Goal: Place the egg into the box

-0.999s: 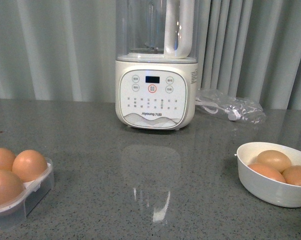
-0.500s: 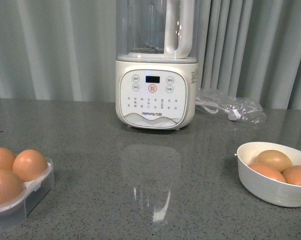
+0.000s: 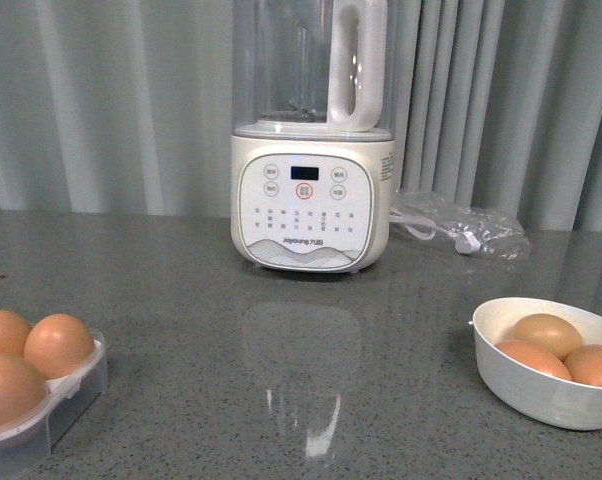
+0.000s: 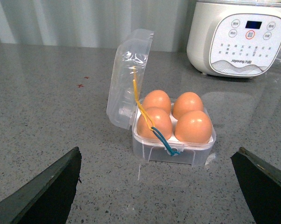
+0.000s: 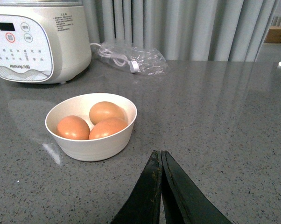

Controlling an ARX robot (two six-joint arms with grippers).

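The clear plastic box stands on the grey counter with its lid up and several brown eggs in its cups. In the front view the box is at the lower left edge. My left gripper is open and empty, back from the box, its two dark fingers wide apart. A round white bowl holds three brown eggs; in the front view the bowl is at the lower right. My right gripper is shut and empty, beside the bowl and apart from it. Neither arm shows in the front view.
A white Joyoung blender stands at the back centre of the counter. A clear bag with a white cord lies to its right. Grey curtains hang behind. A yellow and blue string hangs over the box.
The front view has shifted: everything sits a little lower in the picture than a second ago. Nothing on the counter has moved.
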